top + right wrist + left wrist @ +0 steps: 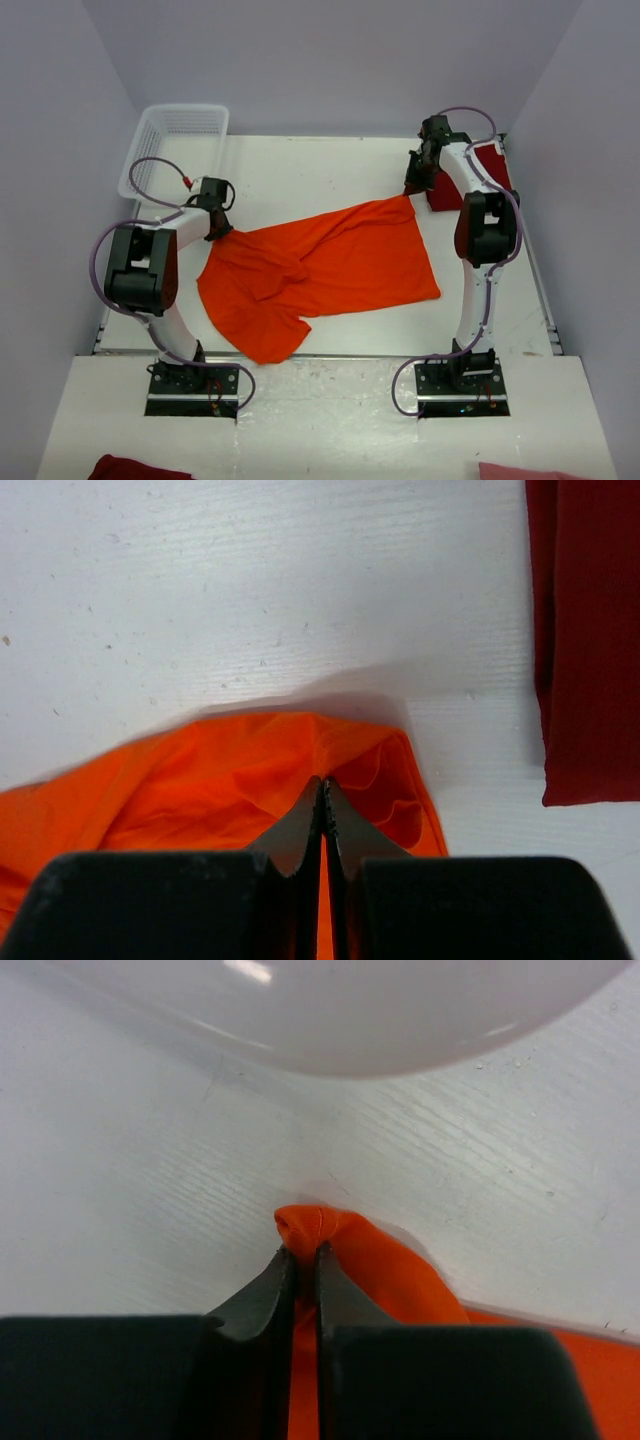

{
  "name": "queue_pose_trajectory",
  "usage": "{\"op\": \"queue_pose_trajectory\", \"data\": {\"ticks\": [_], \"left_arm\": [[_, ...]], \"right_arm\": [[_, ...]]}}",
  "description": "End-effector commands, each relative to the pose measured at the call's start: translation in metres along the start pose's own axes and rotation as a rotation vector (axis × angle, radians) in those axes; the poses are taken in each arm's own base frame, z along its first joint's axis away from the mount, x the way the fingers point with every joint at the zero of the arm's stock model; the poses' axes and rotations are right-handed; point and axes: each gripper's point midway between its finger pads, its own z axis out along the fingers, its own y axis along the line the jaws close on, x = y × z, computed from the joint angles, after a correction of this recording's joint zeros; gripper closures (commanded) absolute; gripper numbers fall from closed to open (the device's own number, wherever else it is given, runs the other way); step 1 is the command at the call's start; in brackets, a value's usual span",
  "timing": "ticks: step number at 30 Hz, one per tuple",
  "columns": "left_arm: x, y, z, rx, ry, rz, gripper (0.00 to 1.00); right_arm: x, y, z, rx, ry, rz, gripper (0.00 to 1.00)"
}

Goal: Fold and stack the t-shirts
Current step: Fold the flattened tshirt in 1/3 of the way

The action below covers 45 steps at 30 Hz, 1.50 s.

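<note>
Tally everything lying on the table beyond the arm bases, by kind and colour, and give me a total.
orange t-shirt: 1
dark red t-shirt: 1
white basket: 1
Total: 3

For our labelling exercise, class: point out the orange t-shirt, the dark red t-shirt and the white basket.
orange t-shirt (340, 262): top view, middle of the cloth.
dark red t-shirt (590, 630): right wrist view, flat surface.
white basket (190, 107): top view, far rim.
</note>
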Motion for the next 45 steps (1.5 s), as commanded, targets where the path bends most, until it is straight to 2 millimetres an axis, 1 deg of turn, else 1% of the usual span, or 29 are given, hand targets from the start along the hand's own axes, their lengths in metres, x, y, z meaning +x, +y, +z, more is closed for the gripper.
{"op": "queue_pose_trajectory", "data": {"ticks": [1, 2, 4, 6, 7, 8, 9, 13, 15, 17, 18, 22, 24, 25, 27, 28, 29, 30, 31, 32, 33, 34, 35, 36, 39, 41, 43, 44, 45], "left_arm": [[-0.005, -0.005, 0.005, 0.023, -0.008, -0.005, 0.95], [-0.005, -0.003, 0.004, 0.013, -0.012, -0.011, 1.00], [-0.008, 0.004, 0.000, -0.020, -0.024, -0.023, 1.00], [-0.011, 0.009, -0.005, -0.042, -0.039, -0.036, 1.00], [-0.016, 0.013, -0.011, -0.053, -0.060, -0.049, 1.00], [-0.018, 0.014, -0.014, -0.055, -0.069, -0.053, 1.00], [-0.020, 0.015, -0.017, -0.059, -0.079, -0.058, 1.00], [-0.036, 0.021, -0.029, -0.078, -0.122, -0.081, 1.00], [-0.040, 0.022, -0.032, -0.075, -0.130, -0.091, 1.00], [-0.044, 0.023, -0.034, -0.073, -0.142, -0.103, 1.00], [-0.047, 0.024, -0.034, -0.072, -0.146, -0.109, 1.00], [-0.054, 0.022, -0.034, -0.063, -0.153, -0.115, 1.00], [-0.059, 0.019, -0.034, -0.056, -0.162, -0.115, 1.00], [-0.061, 0.018, -0.033, -0.056, -0.162, -0.114, 1.00], [-0.069, 0.013, -0.032, -0.051, -0.175, -0.115, 1.00], [-0.071, 0.012, -0.031, -0.052, -0.178, -0.113, 1.00], [-0.074, 0.010, -0.030, -0.049, -0.183, -0.114, 1.00], [-0.079, 0.006, -0.027, -0.042, -0.188, -0.107, 1.00], [-0.081, 0.004, -0.025, -0.040, -0.187, -0.107, 1.00], [-0.080, 0.002, -0.020, -0.042, -0.178, -0.101, 1.00], [-0.087, -0.003, -0.019, -0.028, -0.189, -0.100, 1.00], [-0.089, -0.005, -0.017, -0.026, -0.190, -0.099, 1.00], [-0.087, -0.007, -0.011, -0.029, -0.179, -0.090, 1.00], [-0.094, -0.013, -0.010, -0.014, -0.187, -0.093, 1.00], [-0.097, -0.023, 0.001, 0.008, -0.174, -0.078, 1.00], [-0.101, -0.027, 0.005, 0.011, -0.179, -0.073, 1.00], [-0.103, -0.028, 0.004, 0.008, -0.195, -0.068, 0.83], [-0.108, -0.026, 0.000, 0.000, -0.217, -0.068, 0.75], [-0.110, -0.026, -0.003, 0.002, -0.234, -0.067, 0.59]], "right_arm": [[-0.007, 0.004, -0.006, -0.027, -0.017, -0.011, 1.00], [-0.009, 0.002, -0.006, -0.015, -0.024, -0.010, 1.00], [-0.011, 0.000, -0.007, -0.004, -0.031, -0.003, 1.00], [-0.016, -0.005, -0.012, 0.024, -0.054, 0.012, 1.00], [-0.018, -0.009, -0.014, 0.036, -0.068, 0.022, 1.00], [-0.020, -0.012, -0.017, 0.047, -0.078, 0.029, 1.00], [-0.026, -0.015, -0.024, 0.064, -0.105, 0.042, 1.00], [-0.039, -0.030, -0.037, 0.094, -0.156, 0.075, 1.00], [-0.043, -0.036, -0.044, 0.100, -0.171, 0.086, 1.00], [-0.044, -0.039, -0.045, 0.105, -0.178, 0.089, 1.00], [-0.049, -0.054, -0.047, 0.119, -0.186, 0.115, 1.00], [-0.054, -0.063, -0.049, 0.122, -0.195, 0.134, 1.00], [-0.060, -0.062, -0.053, 0.114, -0.209, 0.134, 1.00], [-0.060, -0.063, -0.051, 0.110, -0.203, 0.139, 1.00], [-0.067, -0.064, -0.053, 0.102, -0.216, 0.142, 1.00], [-0.066, -0.064, -0.049, 0.097, -0.205, 0.142, 1.00], [-0.068, -0.063, -0.047, 0.093, -0.202, 0.139, 1.00], [-0.072, -0.060, -0.051, 0.082, -0.206, 0.134, 1.00], [-0.070, -0.061, -0.042, 0.080, -0.184, 0.127, 1.00], [-0.071, -0.060, -0.040, 0.072, -0.179, 0.125, 1.00], [-0.074, -0.058, -0.041, 0.068, -0.183, 0.122, 1.00], [-0.075, -0.058, -0.038, 0.066, -0.180, 0.121, 1.00], [-0.073, -0.060, -0.031, 0.067, -0.164, 0.120, 1.00], [-0.075, -0.060, -0.032, 0.069, -0.165, 0.120, 1.00], [-0.075, -0.056, -0.024, 0.042, -0.145, 0.106, 1.00], [-0.075, -0.054, -0.020, 0.024, -0.138, 0.093, 1.00], [-0.074, -0.052, -0.019, 0.013, -0.133, 0.082, 0.86], [-0.076, -0.051, -0.020, 0.013, -0.140, 0.073, 0.81], [-0.077, -0.051, -0.023, 0.011, -0.155, 0.066, 0.76]]}}
